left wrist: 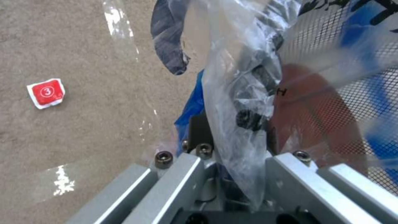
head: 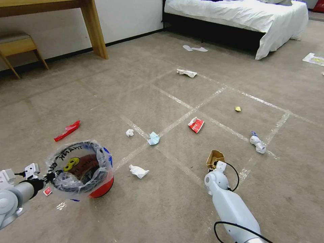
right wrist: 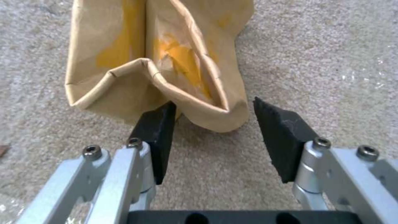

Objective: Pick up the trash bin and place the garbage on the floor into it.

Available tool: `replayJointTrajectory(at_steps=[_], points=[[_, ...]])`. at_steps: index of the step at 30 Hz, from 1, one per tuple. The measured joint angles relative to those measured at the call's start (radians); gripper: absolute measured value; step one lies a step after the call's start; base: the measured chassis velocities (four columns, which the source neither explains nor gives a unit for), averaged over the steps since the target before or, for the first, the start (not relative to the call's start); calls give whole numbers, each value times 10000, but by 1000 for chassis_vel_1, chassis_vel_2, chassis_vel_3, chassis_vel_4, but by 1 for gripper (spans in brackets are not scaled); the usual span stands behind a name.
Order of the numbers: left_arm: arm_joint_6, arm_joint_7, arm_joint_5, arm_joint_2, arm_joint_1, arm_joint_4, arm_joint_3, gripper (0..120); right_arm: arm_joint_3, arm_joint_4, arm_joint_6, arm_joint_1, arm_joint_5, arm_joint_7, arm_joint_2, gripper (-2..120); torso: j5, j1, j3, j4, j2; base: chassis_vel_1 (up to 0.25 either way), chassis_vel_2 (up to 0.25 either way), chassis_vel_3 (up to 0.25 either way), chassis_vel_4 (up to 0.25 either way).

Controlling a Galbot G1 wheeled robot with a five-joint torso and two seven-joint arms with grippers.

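Trash bin [head: 101, 190], small, round and red, lined with a clear crinkly bag [head: 79, 165] printed with black letters, a yellow face and a blue patch, is seen tilted at lower left over the floor [head: 162, 209]; its rim is clamped by the closed left gripper [head: 50, 176]. A small red square wrapper [head: 47, 191] is seen just beside the bin. Toward the middle, a white tissue [head: 138, 171], a light-blue mask [head: 154, 138] and a red wrapper [head: 196, 124] are scattered. At right, the brown paper bag [right wrist: 157, 62] is straddled at its lower fold by the parted pads [right wrist: 155, 137] of the right gripper [right wrist: 211, 137]
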Motion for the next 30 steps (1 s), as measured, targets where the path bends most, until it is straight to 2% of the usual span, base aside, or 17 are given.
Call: replayJointTrajectory(at_steps=[7, 19, 21, 22, 23, 26, 28, 29, 30], points=[[-10, 1, 7, 25, -25, 40, 91, 0, -52, -541, 136, 335, -244, -156, 48, 60, 0, 0, 0, 1, 1, 0, 0, 0, 0], [-57, 139, 226, -38, -50, 224, 237, 0, 0, -1064, 217, 663, -401, -290, 98, 63, 0, 0, 0, 1, 1, 0, 0, 0, 0], [-78, 154, 227, 6, -48, 247, 213, 0, 4, -1161, 249, 703, -444, -324, 120, 55, 0, 0, 0, 0, 1, 0, 0, 0, 0], [-78, 154, 227, 6, -48, 247, 213, 0, 4, -1161, 249, 703, -444, -324, 120, 55, 0, 0, 0, 0, 1, 0, 0, 0, 0], [-105, 155, 228, 9, -50, 255, 211, 0, 4, -1199, 274, 710, -460, -348, 131, 48, 0, 0, 0, 1, 1, 0, 0, 0, 0], [-110, 155, 229, 3, -55, 268, 211, 0, 5, -1219, 287, 712, -479, -364, 141, 43, 0, 0, 0, 0, 1, 0, 0, 0, 0], [-131, 155, 265, -19, -60, 310, 218, 0, 12, -1257, 341, 712, -523, -396, 150, 30, 0, 0, 0, 0, 1, 0, 0, 0, 0], [-131, 155, 265, -19, -60, 310, 218, 0, 12, -1257, 341, 712, -523, -396, 150, 30, 0, 0, 0, 0, 1, 0, 0, 0, 0], [-138, 155, 292, -31, -60, 331, 224, 0, 13, -1267, 356, 713, -536, -411, 150, 25, 0, 0, 0, 0, 1, 0, 0, 0, 0]])
